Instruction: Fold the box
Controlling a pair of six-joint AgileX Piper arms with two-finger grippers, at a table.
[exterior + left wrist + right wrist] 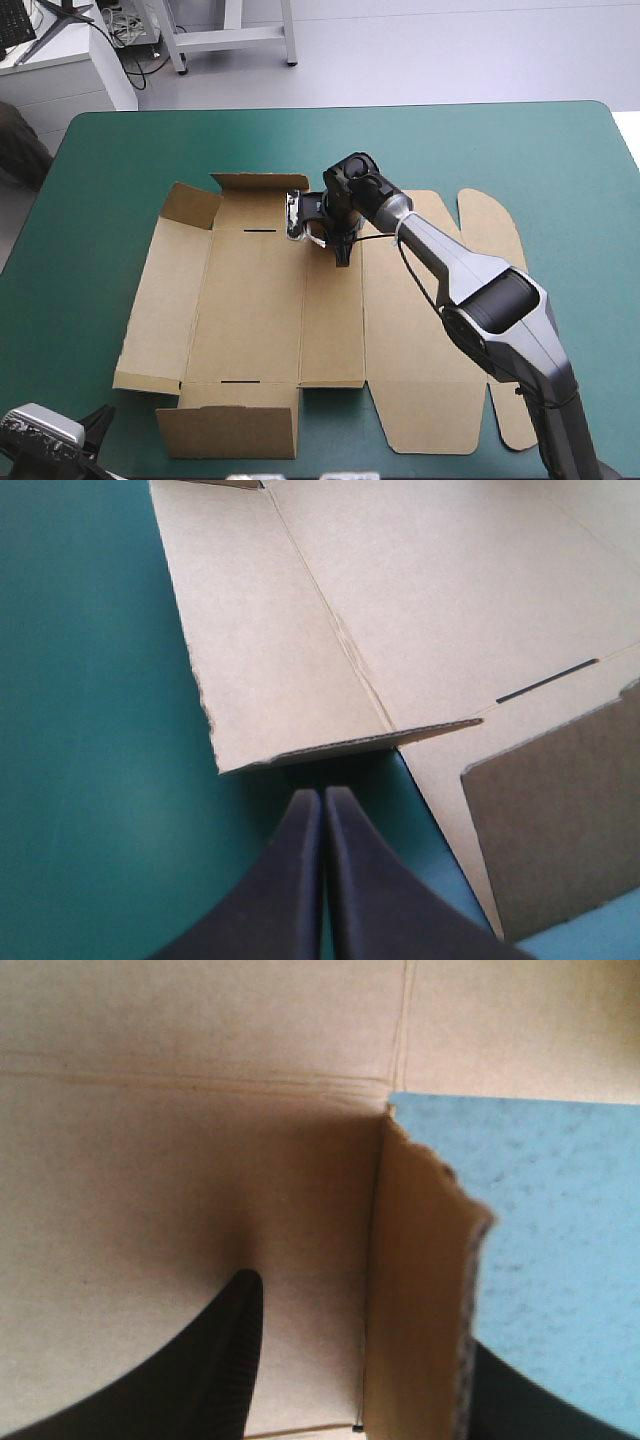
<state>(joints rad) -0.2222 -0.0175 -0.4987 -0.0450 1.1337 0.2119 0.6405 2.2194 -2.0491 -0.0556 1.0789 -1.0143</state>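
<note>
here the box point(260, 300) lies mostly flat in the middle of the high view, on the teal-green desk point(100, 170), with its left wall and part of its far edge tipped up. the right tool point(340, 240) reaches in from the lower right to the box's far edge, seemingly to work a flap point(420, 1290) there. in its own view its black fingers stand apart, one over the board's inner face and the other behind the upright flap, not yet pinching it. the left tool point(100, 425) sits in the lower left corner, off the board. its fingers point(290, 880) are pressed together into one point just short of the box's near corner, probably parked out of the way. the right tool's body covers the flap in the high view, its far finger is mostly behind the board, and the frame edge cuts off the left tool. whether the near finger touches the board cannot be told.
</note>
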